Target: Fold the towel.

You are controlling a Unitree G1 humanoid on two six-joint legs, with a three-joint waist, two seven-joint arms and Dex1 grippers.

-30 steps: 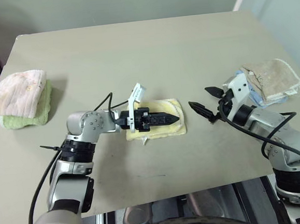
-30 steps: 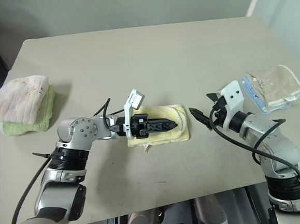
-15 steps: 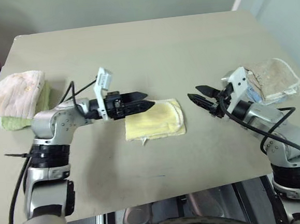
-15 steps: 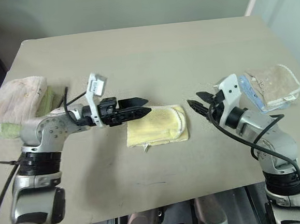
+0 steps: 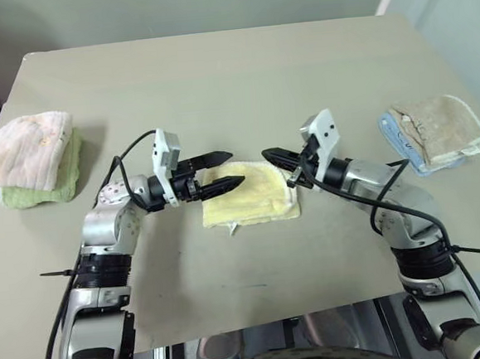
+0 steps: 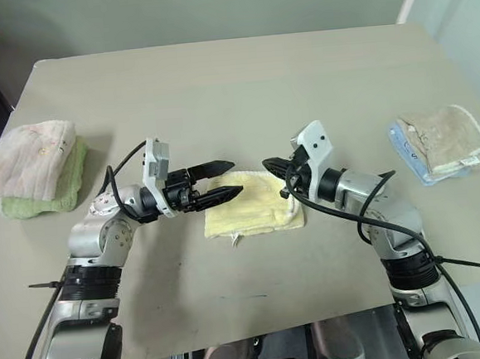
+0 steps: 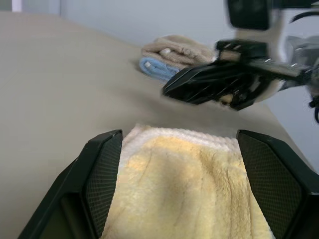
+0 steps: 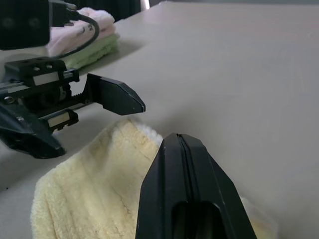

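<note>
The towel [image 5: 254, 197] is pale yellow and lies folded into a small rectangle at the table's middle, with a cream hem on its right side. My left gripper [image 5: 236, 168] points right at the towel's left edge and is open, its two black fingers [image 7: 105, 167] spread apart. My right gripper [image 5: 265, 154] points left above the towel's far right corner. Its fingers [image 8: 182, 149] are pressed together with nothing between them. The two grippers' tips face each other a short way apart over the towel's far edge.
A pinkish ribbed towel [image 5: 25, 146] lies on a green one [image 5: 41, 193] at the table's left edge. A beige towel [image 5: 435, 122] on a blue cloth [image 5: 394, 134] lies at the right edge. Bare tabletop [image 5: 216, 81] stretches behind the towel.
My left gripper drew back left off the towel, rolled and stands open at its left edge. My right gripper moved left to the towel's far right corner and shut.
</note>
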